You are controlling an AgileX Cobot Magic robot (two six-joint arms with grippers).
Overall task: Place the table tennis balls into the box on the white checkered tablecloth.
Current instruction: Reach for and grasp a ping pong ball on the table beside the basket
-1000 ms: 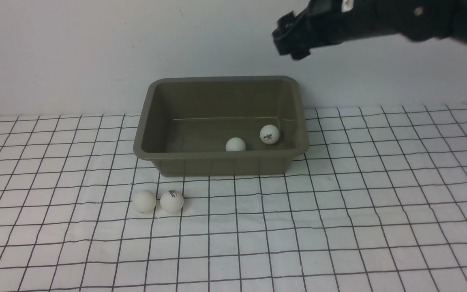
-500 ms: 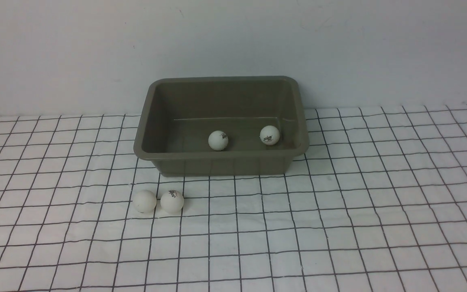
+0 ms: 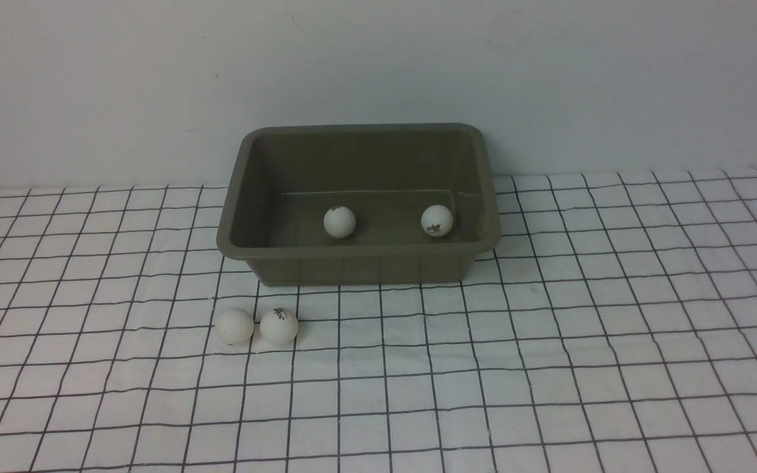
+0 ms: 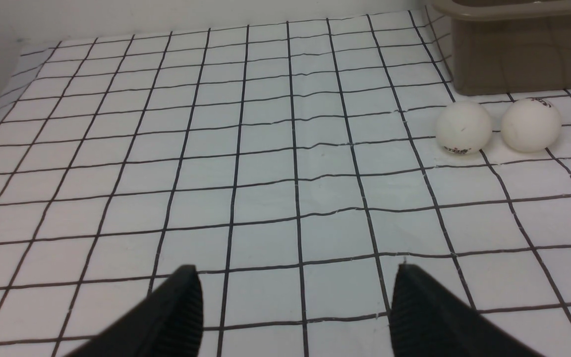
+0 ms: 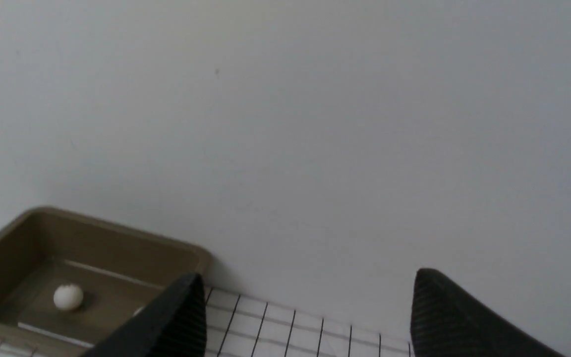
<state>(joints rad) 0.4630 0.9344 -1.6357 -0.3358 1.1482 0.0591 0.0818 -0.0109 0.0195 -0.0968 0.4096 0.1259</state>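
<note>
Two balls (image 3: 340,221) (image 3: 437,220) sit inside the box (image 3: 359,266). Two other balls (image 3: 234,326) (image 3: 278,326) sit side by side on the white checkered tablecloth (image 3: 549,328), just in front of the box. The left fingers (image 4: 176,322) are spread wide and hold nothing. The right fingers (image 5: 181,322) are spread wide too.

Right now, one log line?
in box: two table tennis balls | on checkered tablecloth: two | left gripper: open, empty | right gripper: open, empty

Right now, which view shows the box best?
Front view: the whole box shows, with two balls inside. The left wrist view catches only one outer corner; the right wrist view shows part, cut off by the right tool.
</note>
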